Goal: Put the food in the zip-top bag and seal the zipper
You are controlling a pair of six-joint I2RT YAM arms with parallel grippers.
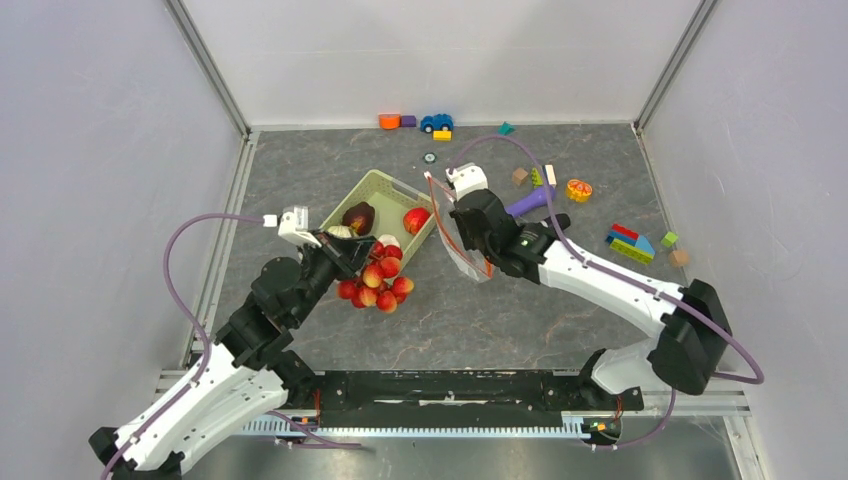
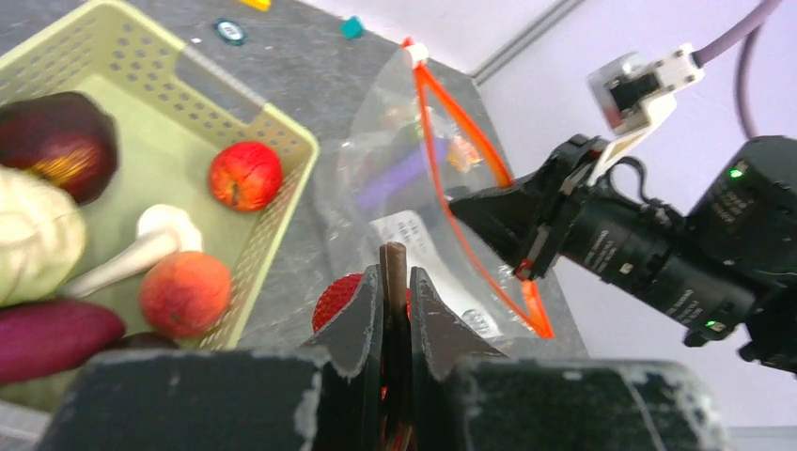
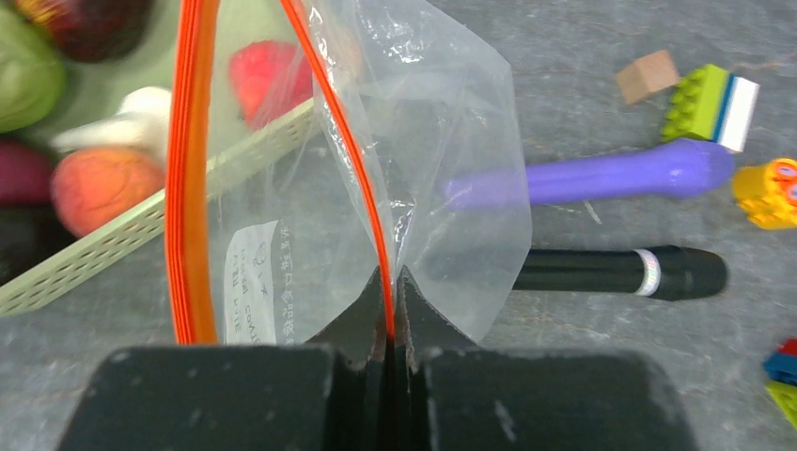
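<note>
1. My left gripper (image 2: 395, 274) is pinched together on the dark stem (image 2: 393, 254) of a bunch of red and peach lychees (image 1: 378, 284). Seen from above, the bunch is at the 6 o'clock edge of the light-green basket (image 1: 362, 190).
2. My right gripper (image 3: 390, 282) is clamped on the zipper (image 3: 346, 141), gripping one side of the strip only, so the mouth gapes.
3. The zip-top bag (image 3: 451, 178) is at 3 o'clock from the basket.
4. Inside the basket lie a red apple (image 2: 244, 176), a white mushroom piece (image 2: 155, 240) and a dark purple piece (image 2: 56, 141).
</note>
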